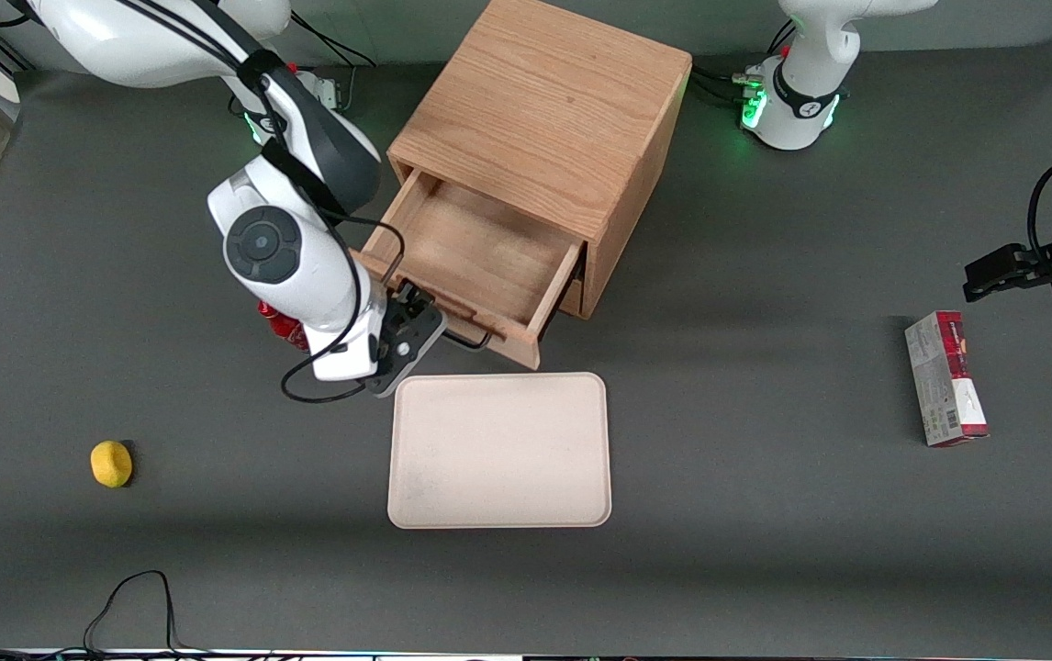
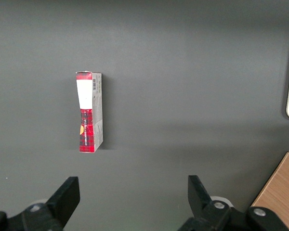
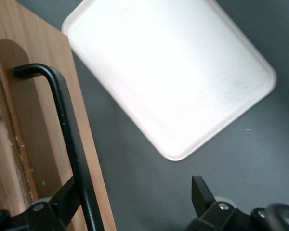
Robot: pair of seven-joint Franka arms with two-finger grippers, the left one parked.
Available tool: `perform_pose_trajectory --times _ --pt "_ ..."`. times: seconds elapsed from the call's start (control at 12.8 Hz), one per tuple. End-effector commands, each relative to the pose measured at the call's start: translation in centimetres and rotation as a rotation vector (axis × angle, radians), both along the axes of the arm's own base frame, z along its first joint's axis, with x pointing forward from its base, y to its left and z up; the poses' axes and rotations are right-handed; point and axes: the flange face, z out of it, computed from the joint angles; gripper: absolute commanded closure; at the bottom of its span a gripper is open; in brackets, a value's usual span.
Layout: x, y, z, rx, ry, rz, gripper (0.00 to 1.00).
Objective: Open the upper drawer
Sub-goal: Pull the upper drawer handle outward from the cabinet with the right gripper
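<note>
Upper drawer (image 1: 480,266) stands pulled well out. Gripper (image 1: 416,317) at handle (image 3: 70,144), fingers spread, gripping nothing. Next: pull the drawer a little further out.

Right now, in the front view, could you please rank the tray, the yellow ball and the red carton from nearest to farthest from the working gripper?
The gripper is at the upper drawer handle.
1. Tray: just nearer the camera.
2. Yellow ball: toward the working arm's end.
3. Red carton: toward the parked arm's end.
</note>
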Motion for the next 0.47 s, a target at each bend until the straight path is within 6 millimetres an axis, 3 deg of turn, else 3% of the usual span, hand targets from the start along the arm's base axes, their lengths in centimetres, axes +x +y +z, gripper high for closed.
perform_pose_trajectory --times 0.0,0.39 --pt "2.2 -1.3 0.4 -0.001 -0.033 -0.008 0.0" --pt "2.3 -1.6 1.8 0.008 -0.012 -0.036 0.0"
